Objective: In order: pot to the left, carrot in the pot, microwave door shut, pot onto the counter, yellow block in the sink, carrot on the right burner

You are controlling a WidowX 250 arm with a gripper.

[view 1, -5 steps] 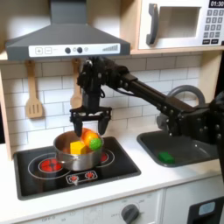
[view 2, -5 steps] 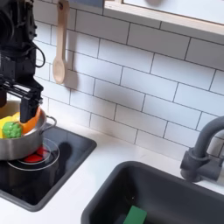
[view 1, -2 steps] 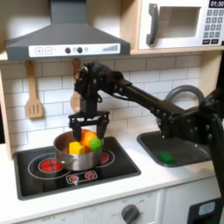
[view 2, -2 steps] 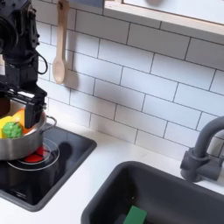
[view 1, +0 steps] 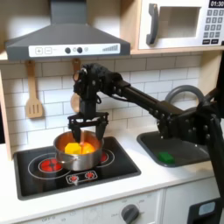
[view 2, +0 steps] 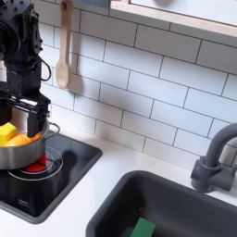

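Note:
The steel pot (view 1: 65, 157) stands on the black cooktop (view 1: 114, 166) in both exterior views, and at the second exterior view's left edge it is partly cut off (view 2: 17, 154). Inside lie the yellow block (view 2: 7, 132) and the orange carrot (view 2: 25, 141); in the first exterior view they merge into one yellow-orange mass (view 1: 77, 150). My gripper (view 1: 86, 134) (view 2: 31, 115) is open, its fingers lowered to the pot's rim over the contents, the carrot's green tip out of sight in the pot. The microwave door (view 1: 175, 24) looks shut. The sink (view 1: 179, 140) (view 2: 162, 199) is set into the cream counter (view 1: 171, 179) (view 2: 88, 199).
A flat green piece (view 1: 164, 157) (view 2: 142, 227) lies in the sink. The dark faucet (view 1: 188, 92) (view 2: 215, 157) arches behind it. A wooden spoon (view 1: 33, 92) (view 2: 63, 46) hangs on the tiled wall. The range hood (view 1: 66, 35) overhangs the cooktop.
My gripper has moved down and slightly left into the pot's mouth, staying open. The carrot's green tip, visible before, is now out of sight. The pot has not moved.

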